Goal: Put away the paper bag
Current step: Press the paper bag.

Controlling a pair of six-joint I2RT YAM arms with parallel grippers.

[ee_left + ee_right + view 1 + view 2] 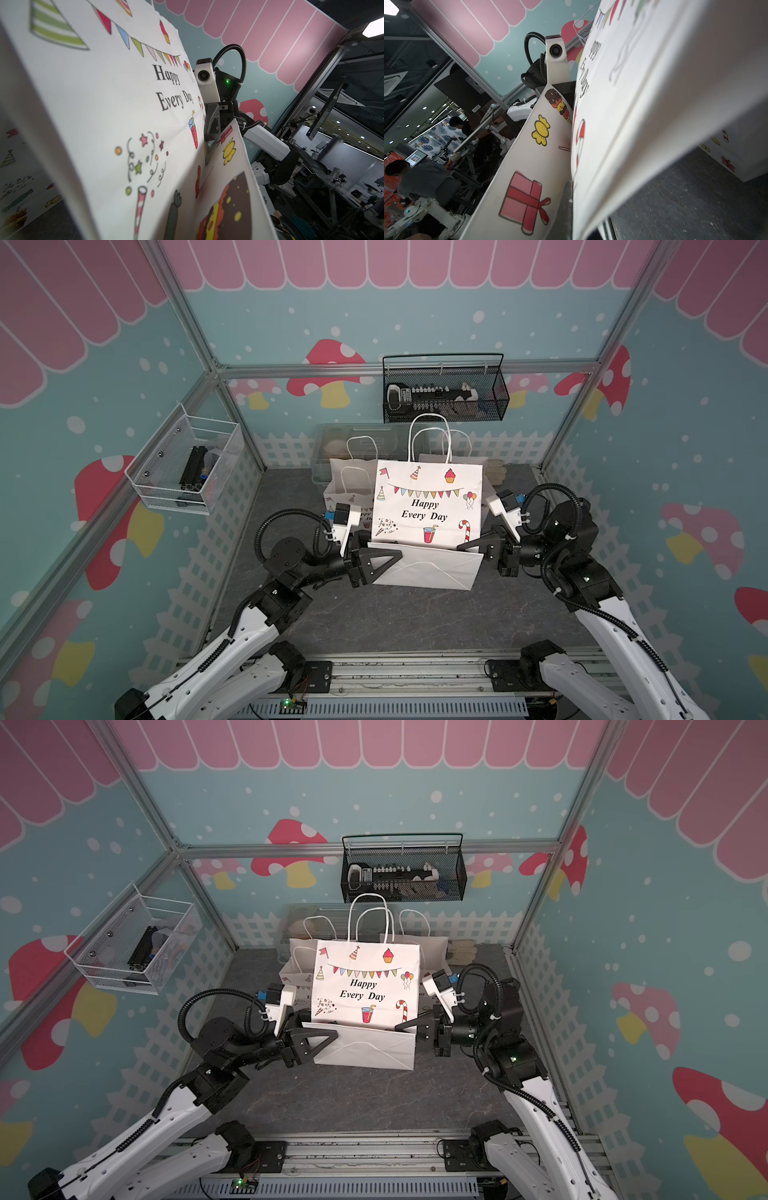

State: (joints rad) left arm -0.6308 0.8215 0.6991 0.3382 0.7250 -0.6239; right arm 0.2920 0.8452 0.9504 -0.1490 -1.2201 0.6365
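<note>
The paper bag [428, 506], printed "Happy Every Day", is held up in the air above mid-table. Its printed panel is upright and leans slightly back, and its bottom flap [428, 570] is folded forward along a crease. It looks partly collapsed, not yet flat.

The right gripper [467, 546] sits at the right end of that crease with its jaws closed. In the right wrist view one finger [566, 207] lies in the fold between flap and panel, so it appears to pinch the paper there. The left gripper [380, 560] sits at the left end, with one triangular finger laid over the flap. Whether it has clamped the paper or only brackets it cannot be told.

Close behind the task bag are the spare bags [353, 485], and behind them a clear bin [328, 439]. A black mesh basket [444, 393] hangs on the rear wall.

Hazards from this position:
- Unequal grip. If the left jaws miss the paper, the bag is likely to pivot about the right gripper and flop or skew.
- Tearing. Pulling the two ends apart or twisting them would load the thin paper at the crease.
- Slip. Smooth paper may slide out of a shallow pinch.
- Collision. Any push rearward would likely topple the spare bags.
</note>
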